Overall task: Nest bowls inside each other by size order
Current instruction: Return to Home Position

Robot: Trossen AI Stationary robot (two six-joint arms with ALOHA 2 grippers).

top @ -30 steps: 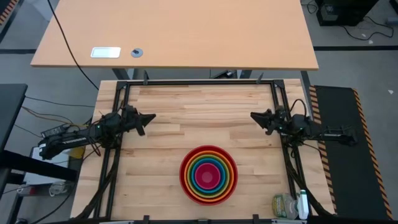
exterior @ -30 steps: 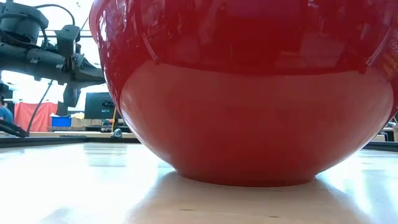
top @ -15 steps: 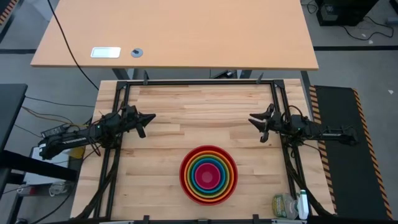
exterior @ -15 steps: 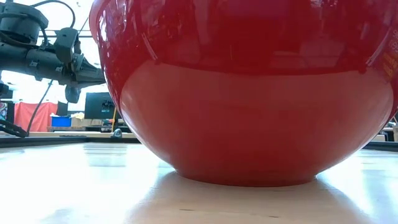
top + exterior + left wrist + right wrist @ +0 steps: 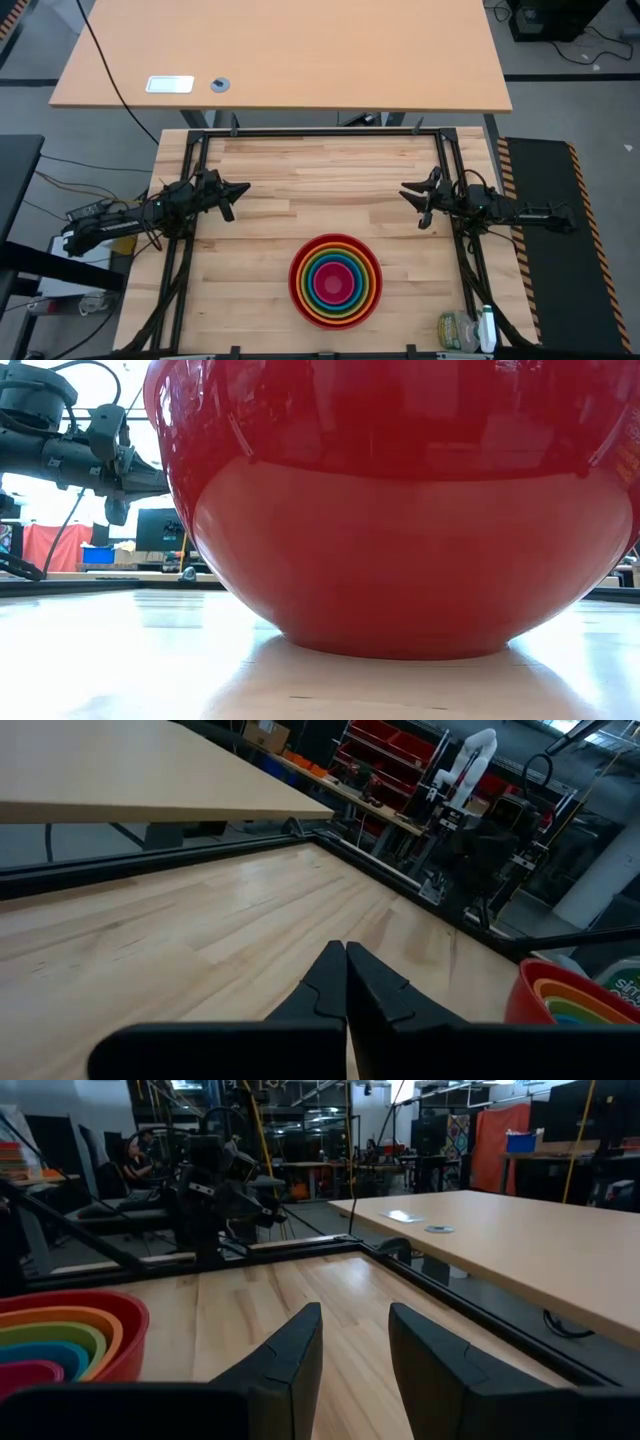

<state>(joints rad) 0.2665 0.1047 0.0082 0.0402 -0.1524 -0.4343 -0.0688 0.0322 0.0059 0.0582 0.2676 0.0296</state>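
Five bowls sit nested in one stack (image 5: 335, 281) on the table's near middle: red outermost, then orange, lime green, blue, and magenta pink in the centre. The red bowl (image 5: 400, 510) rests on its base and fills the low view. The stack's rim shows in the left wrist view (image 5: 560, 1000) and the right wrist view (image 5: 70, 1335). My left gripper (image 5: 243, 187) is shut and empty at the table's left side (image 5: 345, 955). My right gripper (image 5: 410, 205) is open and empty at the right side (image 5: 355, 1320). Both stand well away from the bowls.
A black frame rail (image 5: 320, 132) runs along the table's far edge and down both sides. A light wooden desk (image 5: 280, 55) stands beyond the far edge. Bottles (image 5: 465, 330) sit off the near right corner. Bare wood lies between the grippers and the stack.
My right gripper has turned at the table's right side without leaving its place. The bowls have not moved.
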